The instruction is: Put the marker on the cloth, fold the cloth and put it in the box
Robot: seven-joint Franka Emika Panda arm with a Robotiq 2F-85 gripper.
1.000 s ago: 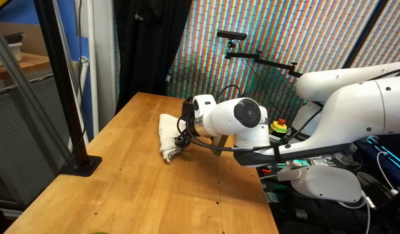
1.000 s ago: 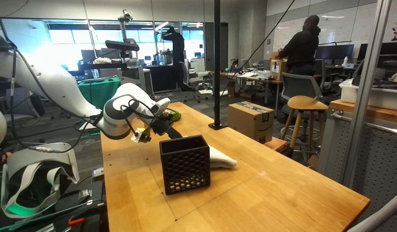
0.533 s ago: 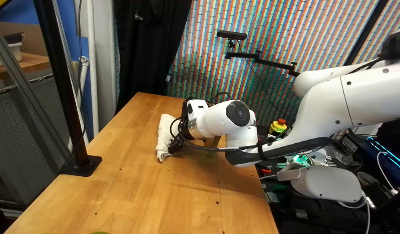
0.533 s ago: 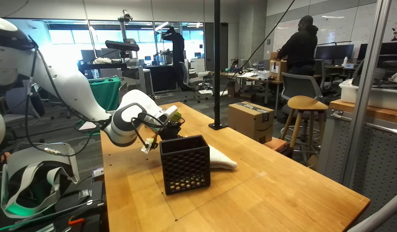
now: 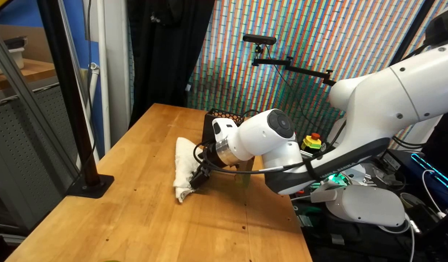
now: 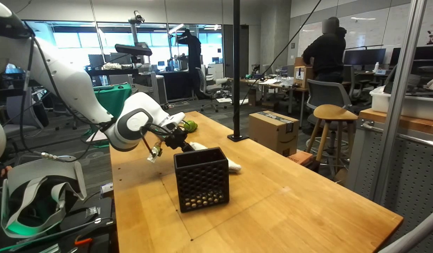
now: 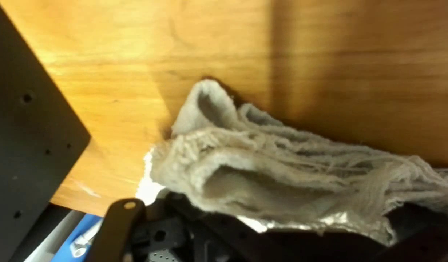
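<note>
End effector at the cream cloth on the table, near the upright black box.

In an exterior view, the tilted end effector touches the cloth's 4 o'clock side; the box stands at the cloth's 1 o'clock, partly hidden by the arm. In an exterior view, cloth shows behind the open-topped box at 2 o'clock, and a green object lies well beyond at 12 o'clock. In the wrist view, the cloth is bunched in loose, frayed folds from the centre toward 4 o'clock; these hide the fingertips, so whether they are apart or clamped on it cannot be told.
</note>
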